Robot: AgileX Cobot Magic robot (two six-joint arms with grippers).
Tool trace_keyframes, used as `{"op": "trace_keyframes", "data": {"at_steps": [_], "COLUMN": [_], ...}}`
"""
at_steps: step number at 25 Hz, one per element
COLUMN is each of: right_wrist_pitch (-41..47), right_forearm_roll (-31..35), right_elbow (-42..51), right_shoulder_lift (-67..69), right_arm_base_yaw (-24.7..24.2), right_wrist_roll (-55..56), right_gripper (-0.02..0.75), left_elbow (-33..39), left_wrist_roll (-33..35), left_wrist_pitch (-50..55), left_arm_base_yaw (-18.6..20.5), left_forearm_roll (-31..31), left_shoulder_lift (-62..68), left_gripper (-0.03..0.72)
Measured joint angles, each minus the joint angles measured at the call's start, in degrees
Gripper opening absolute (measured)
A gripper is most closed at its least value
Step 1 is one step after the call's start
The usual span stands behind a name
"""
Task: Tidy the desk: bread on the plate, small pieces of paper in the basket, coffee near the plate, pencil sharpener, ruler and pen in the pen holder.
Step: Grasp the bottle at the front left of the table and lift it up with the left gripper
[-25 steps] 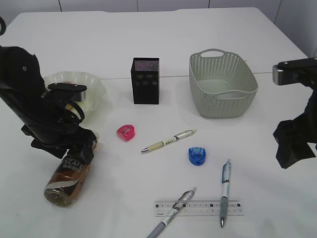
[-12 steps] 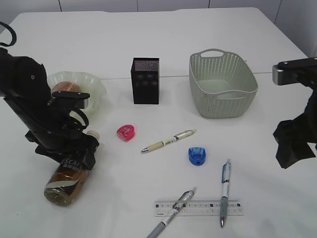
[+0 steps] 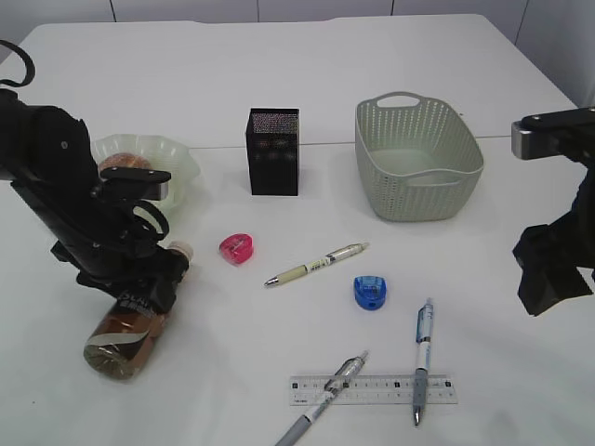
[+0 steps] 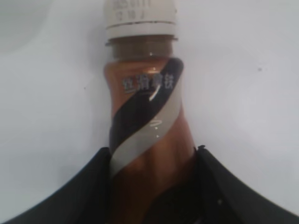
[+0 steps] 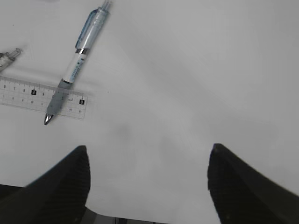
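Observation:
The coffee bottle (image 3: pixel 124 332) lies on its side at the front left, its cap (image 3: pixel 178 249) pointing toward the plate. My left gripper (image 3: pixel 139 290) is shut on its body; in the left wrist view the bottle (image 4: pixel 147 107) sits between both black fingers (image 4: pixel 91 186). The plate (image 3: pixel 183 163) holds the bread (image 3: pixel 121 163). The black pen holder (image 3: pixel 273 151) and the grey basket (image 3: pixel 418 158) stand at the back. My right gripper (image 3: pixel 548 279) is open and empty (image 5: pixel 148 149) over bare table. No paper pieces show.
A pink sharpener (image 3: pixel 236 248), a beige pen (image 3: pixel 316 264) and a blue sharpener (image 3: pixel 370 291) lie mid-table. A clear ruler (image 3: pixel 372 389) lies at the front with a grey pen (image 3: pixel 321 400) and a blue pen (image 3: pixel 422 358) across it; the blue pen (image 5: pixel 77 60) and ruler (image 5: pixel 28 95) show in the right wrist view.
My left arm has shifted down over the bottle, uncovering the bread on the plate and the bottle's cap. The right arm has not moved.

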Motion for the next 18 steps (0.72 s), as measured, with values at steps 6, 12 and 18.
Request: {"op": "trace_keyframes", "data": {"at_steps": [6,12,18], "right_wrist_pitch": [0.00,0.00,-0.70], "right_forearm_roll": [0.00,0.00,0.00], "right_elbow": [0.00,0.00,0.00], "right_shoulder_lift": [0.00,0.00,0.00], "right_arm_base_yaw": [0.00,0.00,0.00], "right_wrist_roll": [0.00,-0.11,-0.13], "right_gripper": [0.575,0.575,0.575], "left_elbow": [0.00,3.27,19.40], "left_wrist_roll": [0.00,0.00,1.42], "left_wrist_pitch": [-1.47,-3.46,-16.63], "left_arm_base_yaw": [0.00,0.00,0.00], "left_forearm_roll": [-0.12,-0.01,-0.11], "left_shoulder_lift": [0.09,-2.16,-16.58], "left_gripper": [0.379,0.377,0.377]}}
